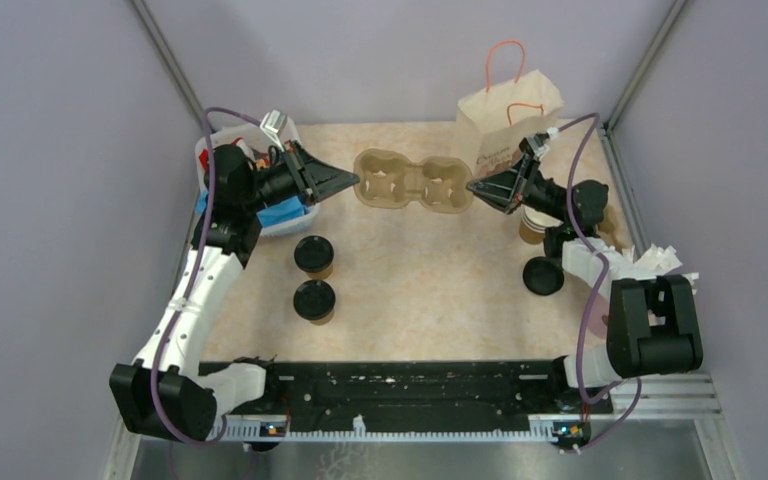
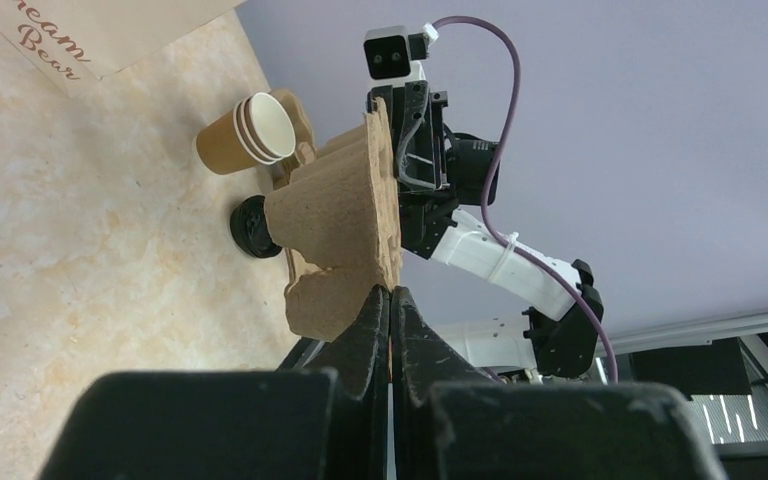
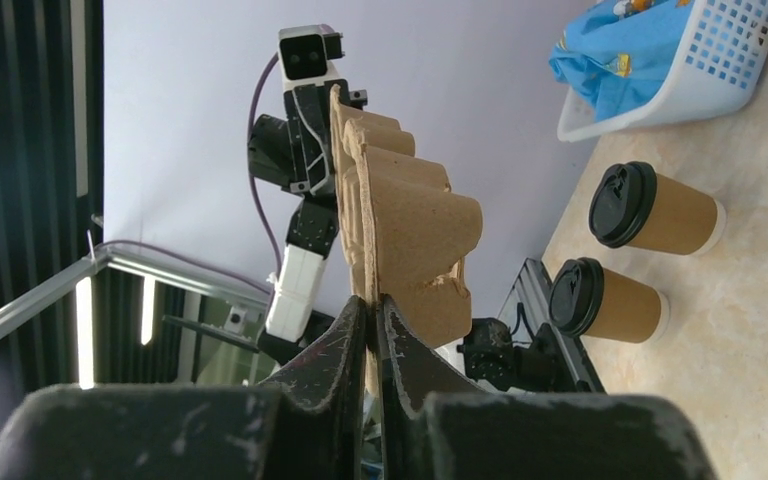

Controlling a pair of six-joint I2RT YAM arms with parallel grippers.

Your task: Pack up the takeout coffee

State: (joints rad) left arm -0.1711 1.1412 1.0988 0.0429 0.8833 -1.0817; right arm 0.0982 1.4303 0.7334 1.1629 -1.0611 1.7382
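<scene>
The two lidded coffee cups stand upright on the table (image 1: 430,300), left of centre, one (image 1: 314,256) just behind the other (image 1: 314,301). Both have their black lids on, and neither of my grippers touches them.

Farther back, the moulded-pulp cup tray (image 1: 410,182) hangs between my arms with both pockets empty. My left gripper (image 1: 355,180) has its fingers pinched narrow on the tray's left edge. My right gripper (image 1: 472,186) has its fingers pinched on the right edge. The tray is clear of the table.

Behind my right gripper stands a paper bag (image 1: 505,125) with orange handles. Near my right arm are an upright stack of empty paper cups (image 2: 250,135) and a loose black lid (image 1: 543,275). A white basket (image 3: 700,60) holding a blue packet (image 3: 620,50) sits by my left arm.
</scene>
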